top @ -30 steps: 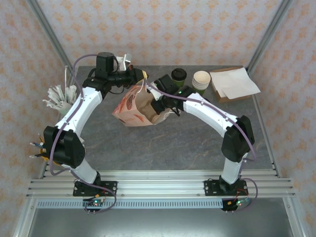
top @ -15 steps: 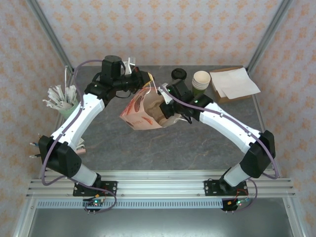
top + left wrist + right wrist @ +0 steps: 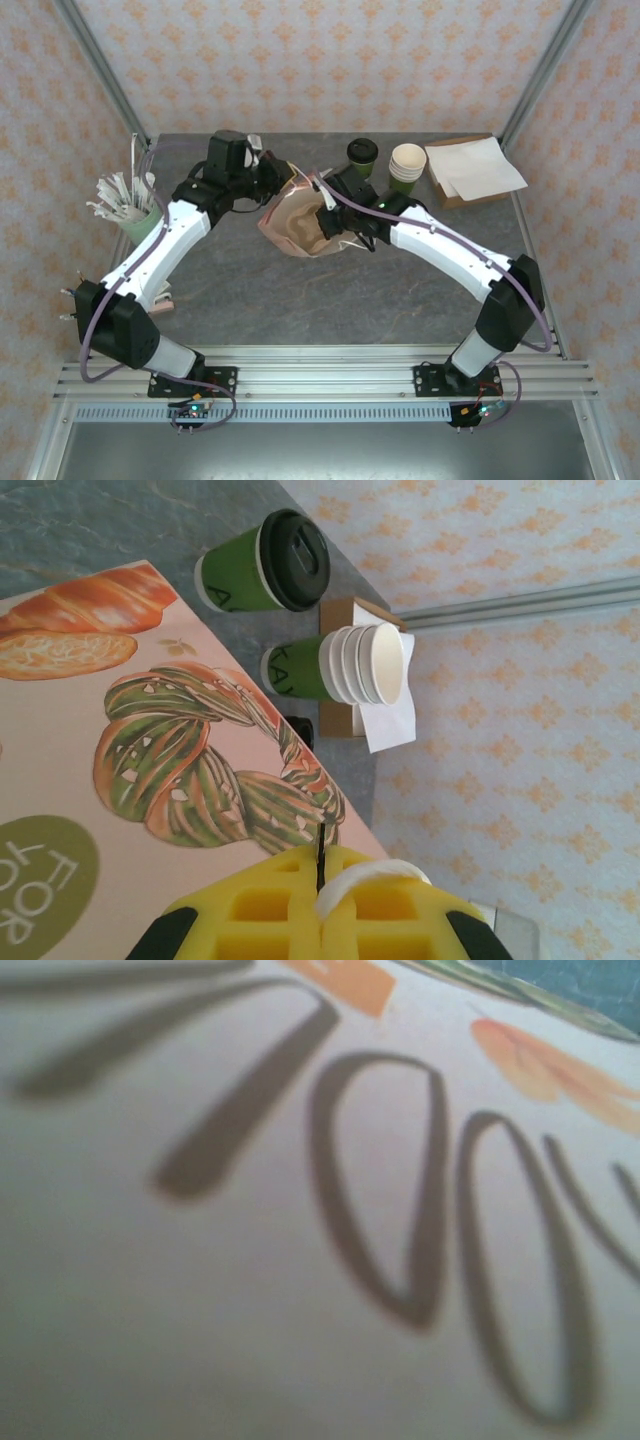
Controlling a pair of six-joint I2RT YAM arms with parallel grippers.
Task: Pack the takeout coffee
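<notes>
The takeout coffee point(image 3: 362, 155), a dark-green cup with a black lid, stands at the back of the table; the left wrist view has it at the top point(image 3: 265, 562). In front of it a pink paper bag point(image 3: 305, 225) printed with pastries point(image 3: 150, 770) hangs between both arms, its mouth turned upward. My left gripper point(image 3: 283, 180) is shut, its yellow fingers point(image 3: 322, 855) pinching the bag's white handle. My right gripper point(image 3: 328, 215) is at the bag's opposite rim, shut on it. The right wrist view is pressed close to the bag's blurred lettering point(image 3: 380, 1190).
A stack of lidless green cups point(image 3: 407, 162) stands right of the coffee. A brown box with white napkins point(image 3: 470, 170) sits at the back right. A pale mint cup of white sticks point(image 3: 130, 205) is at the left edge. Metal frame posts rise at the back corners.
Both arms have kept the bag in about the same place. The bag has turned so that its open mouth faces up more.
</notes>
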